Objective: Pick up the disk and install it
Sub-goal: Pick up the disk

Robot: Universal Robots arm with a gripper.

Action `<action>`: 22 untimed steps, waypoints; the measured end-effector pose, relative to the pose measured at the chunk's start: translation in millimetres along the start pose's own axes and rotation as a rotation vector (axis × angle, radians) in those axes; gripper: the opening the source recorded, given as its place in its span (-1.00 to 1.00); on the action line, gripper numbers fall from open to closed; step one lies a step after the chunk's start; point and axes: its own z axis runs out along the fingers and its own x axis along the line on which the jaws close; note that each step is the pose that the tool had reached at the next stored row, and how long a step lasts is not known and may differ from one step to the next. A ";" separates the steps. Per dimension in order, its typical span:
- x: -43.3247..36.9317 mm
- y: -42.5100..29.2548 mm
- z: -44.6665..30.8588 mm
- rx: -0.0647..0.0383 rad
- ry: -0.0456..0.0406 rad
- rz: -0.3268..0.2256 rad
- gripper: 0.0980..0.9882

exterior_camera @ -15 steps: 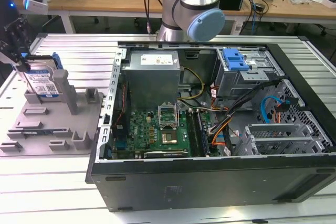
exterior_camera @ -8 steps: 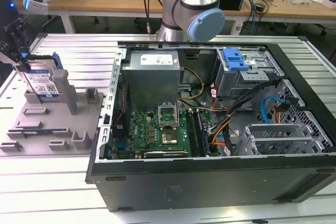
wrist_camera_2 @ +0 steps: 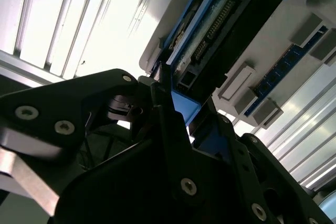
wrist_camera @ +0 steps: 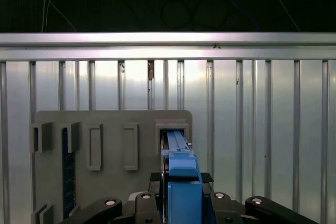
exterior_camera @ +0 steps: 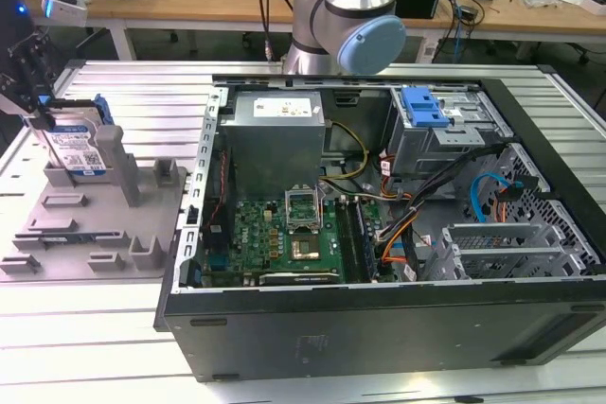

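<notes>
Jaws of the gripper are opening around the blue rail of the disk, which stands upright in the grey fixture plate on the counter, apparently not lifted out, well apart from the open computer case, so install undone.

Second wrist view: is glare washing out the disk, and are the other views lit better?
Second wrist view: table slats blown out white, gripper a dark silhouette, but the disk shows. First wrist view: even light, mild sheen on the slats. Exterior view: evenly lit, disk and fixture plain.
</notes>
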 end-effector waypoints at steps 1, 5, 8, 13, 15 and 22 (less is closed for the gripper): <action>0.0 0.0 -0.2 0.000 -0.0001 0.000 -0.40; 0.0 0.0 -3.6 0.000 -0.0043 0.000 -0.40; 0.1 0.0 -6.7 0.000 -0.0073 0.000 -0.40; 0.1 -0.1 -13.9 0.000 -0.0101 0.000 -0.40; 0.1 -0.1 -18.1 0.000 -0.0122 0.000 -0.40; 0.3 -0.3 -39.7 0.000 -0.0314 0.000 -0.40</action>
